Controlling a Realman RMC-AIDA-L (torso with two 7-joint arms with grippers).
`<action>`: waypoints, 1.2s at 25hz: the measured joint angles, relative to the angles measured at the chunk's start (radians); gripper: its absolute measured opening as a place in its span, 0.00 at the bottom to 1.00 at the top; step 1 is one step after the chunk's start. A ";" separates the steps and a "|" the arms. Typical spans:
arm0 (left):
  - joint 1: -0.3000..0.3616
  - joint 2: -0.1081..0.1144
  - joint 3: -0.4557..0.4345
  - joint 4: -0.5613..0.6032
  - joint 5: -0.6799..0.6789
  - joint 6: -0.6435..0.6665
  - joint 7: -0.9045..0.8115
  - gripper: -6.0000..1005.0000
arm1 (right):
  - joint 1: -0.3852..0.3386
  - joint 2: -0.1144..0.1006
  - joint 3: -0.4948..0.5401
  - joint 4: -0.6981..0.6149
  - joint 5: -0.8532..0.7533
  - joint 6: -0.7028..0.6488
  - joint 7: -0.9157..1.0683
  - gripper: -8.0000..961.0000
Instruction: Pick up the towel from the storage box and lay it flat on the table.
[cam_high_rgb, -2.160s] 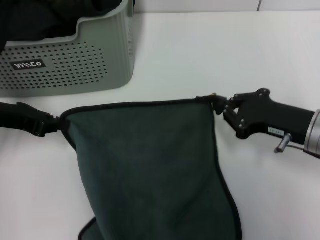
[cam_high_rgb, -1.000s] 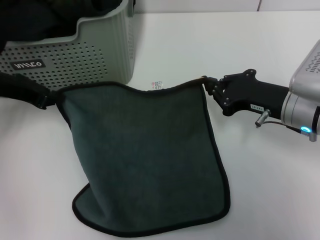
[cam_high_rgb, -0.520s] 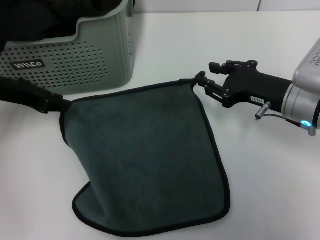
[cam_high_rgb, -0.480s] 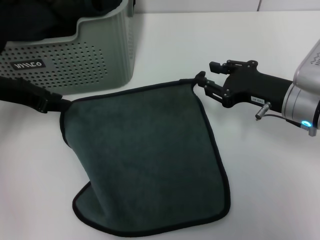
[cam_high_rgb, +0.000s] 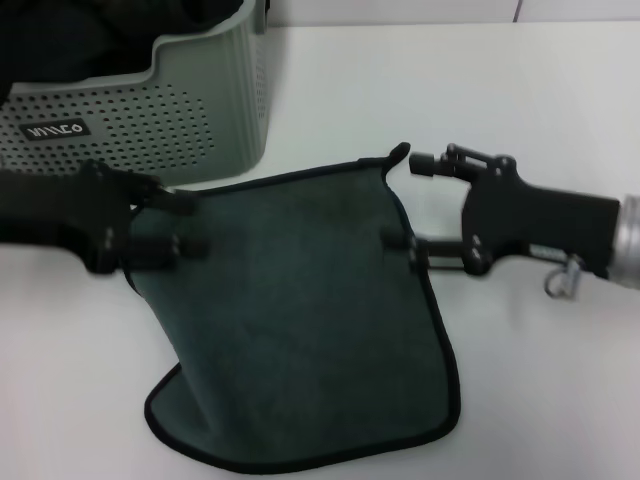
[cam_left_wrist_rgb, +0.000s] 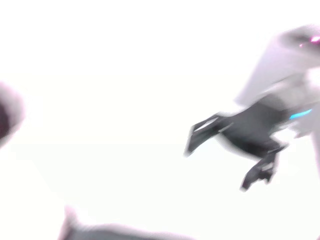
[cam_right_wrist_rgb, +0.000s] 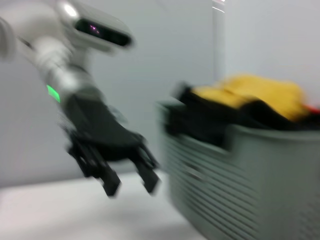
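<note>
The dark green towel (cam_high_rgb: 300, 330) with black edging lies spread on the white table (cam_high_rgb: 420, 80), in front of the storage box (cam_high_rgb: 150, 120). One far corner (cam_high_rgb: 398, 153) curls up a little. My left gripper (cam_high_rgb: 198, 222) is open over the towel's far left corner and holds nothing. My right gripper (cam_high_rgb: 400, 200) is open at the towel's far right edge and holds nothing. The left wrist view shows the right gripper (cam_left_wrist_rgb: 220, 150) farther off. The right wrist view shows the left gripper (cam_right_wrist_rgb: 127, 182) beside the storage box (cam_right_wrist_rgb: 240, 175).
The storage box holds more dark cloth (cam_high_rgb: 70, 40); in the right wrist view yellow cloth (cam_right_wrist_rgb: 255, 92) lies on top of it. Bare white table lies to the right of the towel and behind it.
Both grippers have opened and let go of the towel's far corners. The towel's far edge now rests on the table, and the grippers have turned wide open beside it.
</note>
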 joint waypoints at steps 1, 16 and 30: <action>0.029 -0.004 -0.002 -0.036 -0.067 0.045 0.104 0.53 | 0.014 -0.002 0.027 0.030 -0.001 0.083 -0.018 0.72; 0.064 0.056 0.005 -0.336 -0.286 0.141 0.397 0.55 | 0.192 0.001 0.064 0.214 -0.027 0.350 -0.006 0.91; 0.058 0.105 0.021 -0.379 -0.280 0.146 0.516 0.56 | 0.245 0.013 0.020 0.222 -0.015 0.297 -0.007 0.91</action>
